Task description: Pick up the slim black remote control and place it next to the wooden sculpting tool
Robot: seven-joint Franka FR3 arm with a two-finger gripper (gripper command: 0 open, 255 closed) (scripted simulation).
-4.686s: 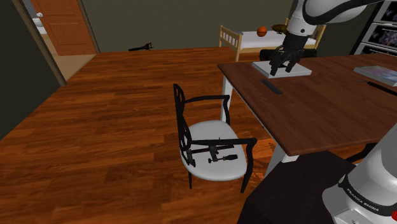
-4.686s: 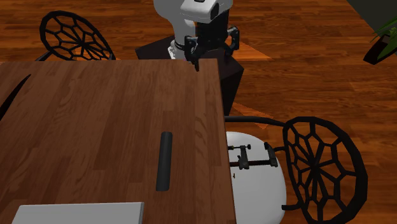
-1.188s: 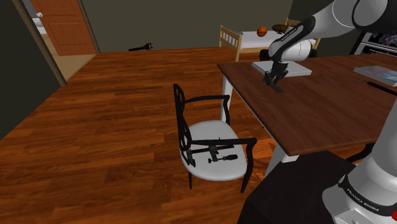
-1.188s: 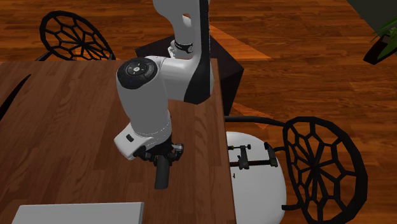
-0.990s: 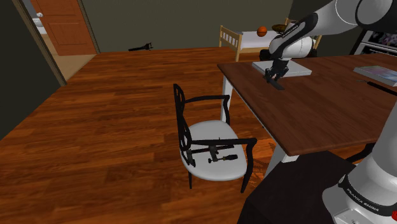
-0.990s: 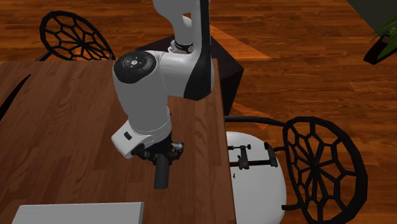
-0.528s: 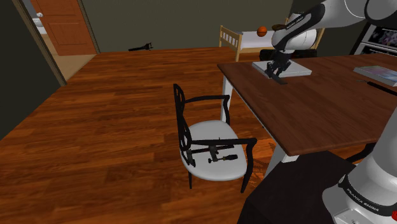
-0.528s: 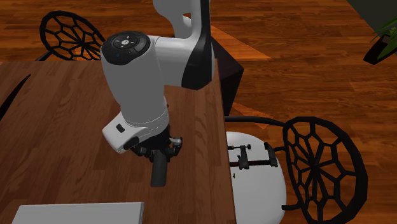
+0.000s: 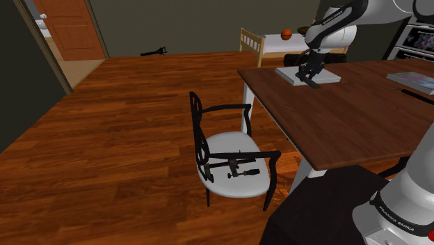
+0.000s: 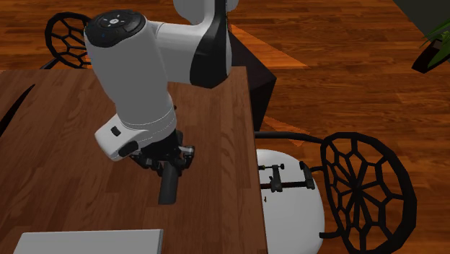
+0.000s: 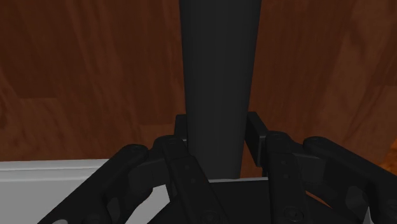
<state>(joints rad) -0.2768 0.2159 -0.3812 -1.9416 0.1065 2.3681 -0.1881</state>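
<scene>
My gripper [image 10: 169, 164] is shut on one end of the slim black remote [image 10: 168, 189], which hangs just over the brown wooden table [image 10: 65, 144]. In the shoulder view the gripper [image 9: 310, 76] and remote [image 9: 315, 83] are over the near edge of a flat grey slab [image 9: 327, 78]. The wrist view shows the remote [image 11: 219, 76] clasped between both fingers [image 11: 183, 127], running straight away from the hand. A thin dark stick [image 9: 421, 97], perhaps the sculpting tool, lies near the shoulder view's right edge; it also shows as the dark stick [image 10: 13, 114] in the second exterior view.
The grey slab [image 10: 86, 242] lies at the table's far end from the stand. A flat book [image 9: 412, 79] lies near the stick. Beside the table stands a black-framed chair with a white seat [image 9: 243, 182], with a black clamp-like tool [image 10: 285, 182] on it.
The arm has raised the remote off the table and carried it toward the grey slab, up and right in the shoulder view and left in the second exterior view. The grip has stayed shut.
</scene>
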